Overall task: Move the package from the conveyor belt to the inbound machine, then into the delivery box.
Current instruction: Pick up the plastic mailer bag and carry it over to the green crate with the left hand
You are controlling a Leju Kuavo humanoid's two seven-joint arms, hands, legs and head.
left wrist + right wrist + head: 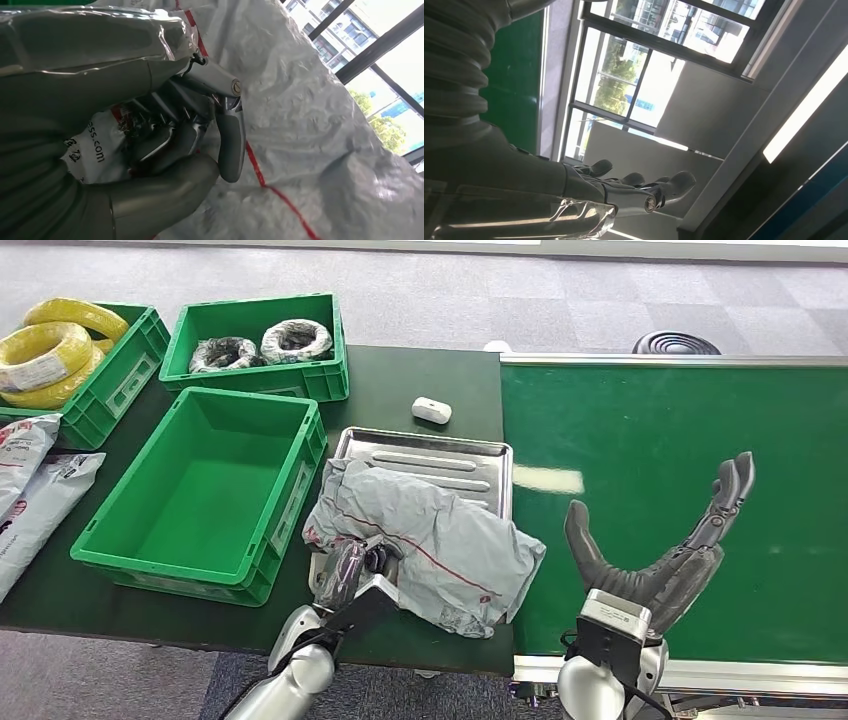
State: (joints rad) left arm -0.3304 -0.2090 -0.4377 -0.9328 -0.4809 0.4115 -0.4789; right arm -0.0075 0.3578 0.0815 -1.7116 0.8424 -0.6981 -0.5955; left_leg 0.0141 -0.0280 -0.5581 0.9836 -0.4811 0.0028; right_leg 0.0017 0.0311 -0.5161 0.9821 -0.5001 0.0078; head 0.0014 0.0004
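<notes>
Now the left hand (350, 575) grips the near edge of the package (430, 535), which lies crumpled across the steel tray (470, 455) of the inbound machine. Lift it clear before swinging toward the empty green box (130, 540) beside the tray. It is a grey, wrinkled poly bag with red lines, likely limp. Beyond the tray, the right hand (665, 560) hovers spread over the conveyor belt (640, 410), empty.

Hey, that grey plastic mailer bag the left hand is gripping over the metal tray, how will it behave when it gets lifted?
Probably floppy: the grey mailer bag lies crumpled and drapes past the metal tray, so it should sag from the left hand. Its glossy, wrinkled film looks somewhat slippery, though bunched folds sit between the fingers. It likely won't roll. Weight can't be judged.
</notes>
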